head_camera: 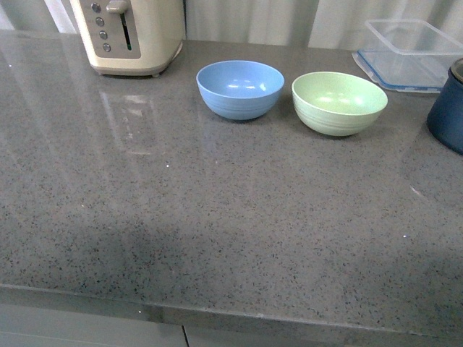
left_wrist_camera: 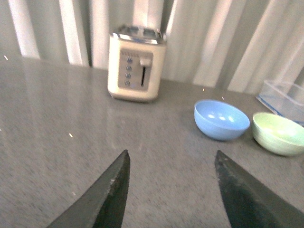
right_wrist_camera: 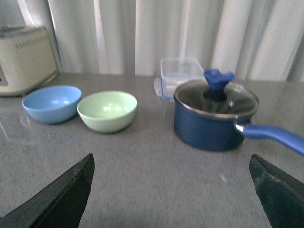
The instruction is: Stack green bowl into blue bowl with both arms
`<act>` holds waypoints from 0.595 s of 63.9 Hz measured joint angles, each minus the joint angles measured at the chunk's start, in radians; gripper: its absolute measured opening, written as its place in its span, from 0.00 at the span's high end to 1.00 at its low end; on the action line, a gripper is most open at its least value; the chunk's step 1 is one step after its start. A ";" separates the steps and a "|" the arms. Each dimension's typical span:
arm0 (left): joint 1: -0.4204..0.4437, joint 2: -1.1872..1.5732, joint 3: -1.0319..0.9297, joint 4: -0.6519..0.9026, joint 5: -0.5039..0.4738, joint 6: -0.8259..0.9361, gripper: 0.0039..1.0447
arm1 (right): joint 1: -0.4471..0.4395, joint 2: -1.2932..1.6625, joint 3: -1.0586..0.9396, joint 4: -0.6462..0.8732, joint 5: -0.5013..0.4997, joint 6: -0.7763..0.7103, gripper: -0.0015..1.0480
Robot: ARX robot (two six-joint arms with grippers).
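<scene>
The green bowl (head_camera: 339, 102) stands upright and empty on the grey counter, just right of the blue bowl (head_camera: 240, 88), with a small gap between them. Both also show in the left wrist view, blue bowl (left_wrist_camera: 221, 119) and green bowl (left_wrist_camera: 279, 133), and in the right wrist view, blue bowl (right_wrist_camera: 51, 103) and green bowl (right_wrist_camera: 107, 110). Neither arm shows in the front view. My left gripper (left_wrist_camera: 171, 156) is open and empty over bare counter, well short of the bowls. My right gripper (right_wrist_camera: 172, 160) is wide open and empty, also short of the bowls.
A cream toaster (head_camera: 130, 32) stands at the back left. A clear plastic container (head_camera: 409, 54) lies at the back right. A dark navy pot with a glass lid (right_wrist_camera: 214, 115) stands right of the green bowl, its handle (right_wrist_camera: 275, 136) pointing away from it. The counter's front edge (head_camera: 217, 311) is near.
</scene>
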 joint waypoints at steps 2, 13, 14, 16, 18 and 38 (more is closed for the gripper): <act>0.020 -0.053 0.004 -0.043 0.014 0.029 0.53 | 0.000 0.000 0.000 0.000 0.003 0.000 0.10; 0.114 -0.219 0.004 -0.239 0.111 0.103 0.84 | 0.000 0.000 0.000 0.000 0.002 0.000 0.10; 0.122 -0.232 0.004 -0.251 0.117 0.105 0.87 | 0.000 0.000 0.000 0.000 0.002 0.000 0.10; 0.135 -0.253 0.004 -0.267 0.127 0.108 0.92 | 0.000 0.000 0.000 0.000 0.002 0.000 0.10; 0.148 -0.271 0.004 -0.281 0.138 0.110 0.97 | 0.000 0.000 0.000 0.000 0.002 0.000 0.10; 0.327 -0.409 0.004 -0.417 0.303 0.122 0.97 | 0.000 0.000 0.000 0.000 0.002 0.000 0.10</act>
